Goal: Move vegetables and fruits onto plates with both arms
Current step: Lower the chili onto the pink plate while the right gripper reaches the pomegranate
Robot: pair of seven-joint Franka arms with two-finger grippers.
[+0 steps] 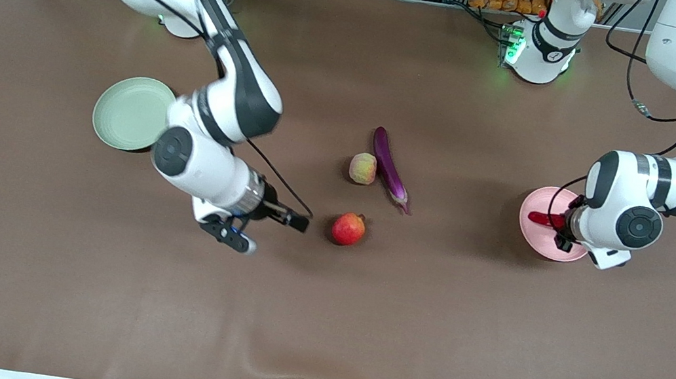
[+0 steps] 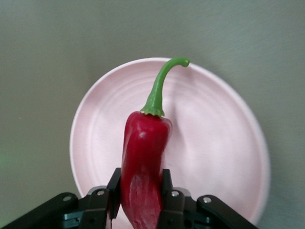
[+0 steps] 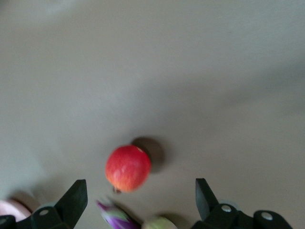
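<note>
My left gripper [image 2: 141,200] clamps the chili [image 2: 143,162] over the pink plate [image 2: 224,138]; my right gripper [image 3: 138,195] gapes above the pomegranate [image 3: 127,168]; peach [image 1: 363,168], eggplant [image 1: 389,167] wait; green plate [image 1: 130,113] bare.

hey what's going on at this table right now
Two robot arms are sorting produce onto plates. The left pincer is shut on the red chili pepper and holds it over the pink plate. The right pincer is open, high over the table beside the pomegranate. The peach and eggplant lie side by side, farther from the front camera than the pomegranate. The green plate, at the right arm's end, has nothing on the part that shows.
</note>
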